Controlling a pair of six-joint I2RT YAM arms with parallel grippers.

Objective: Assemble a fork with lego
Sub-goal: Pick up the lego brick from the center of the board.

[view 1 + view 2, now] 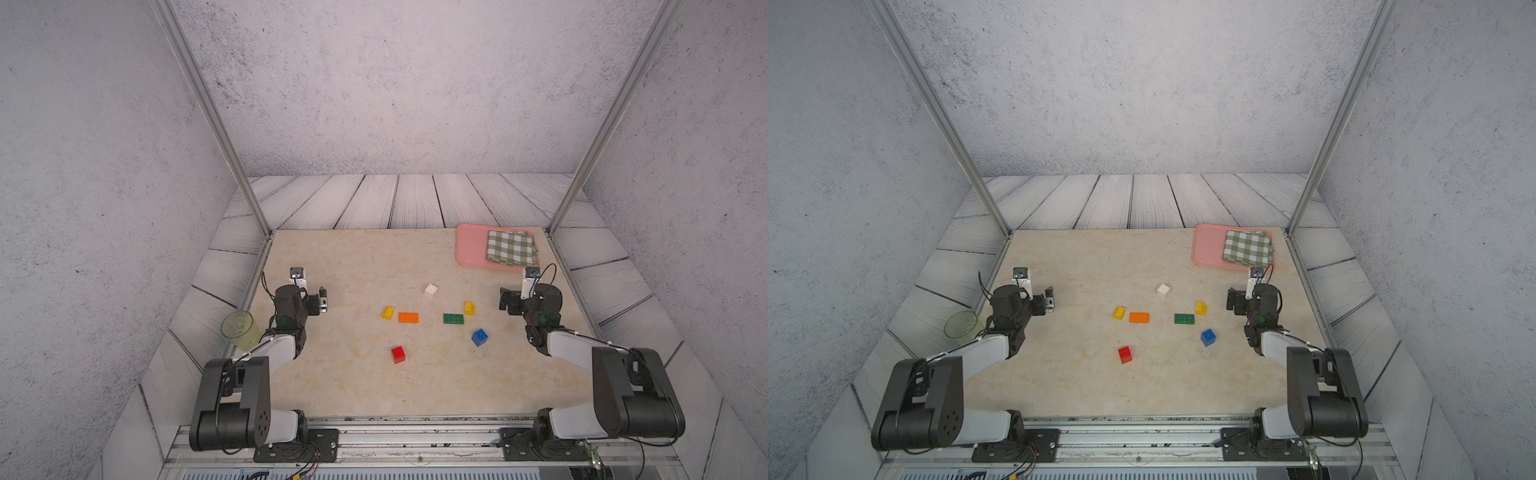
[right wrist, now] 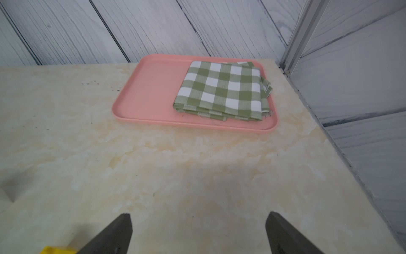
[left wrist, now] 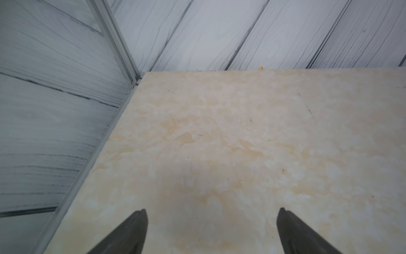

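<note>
The lego lies as several loose bricks mid-table in both top views: white, yellow, orange, green, a second yellow, blue and red. None of them touch. The fork is out of view. My left gripper hovers at the table's left side, open and empty, over bare marble. My right gripper stands open and empty at the right side. A yellow brick's corner shows beside one of its fingers.
A pink tray holding a folded green checked cloth sits at the back right corner, just beyond the right gripper. A translucent green cup stands on the table's left edge, behind the left arm. Metal posts rise at both back corners.
</note>
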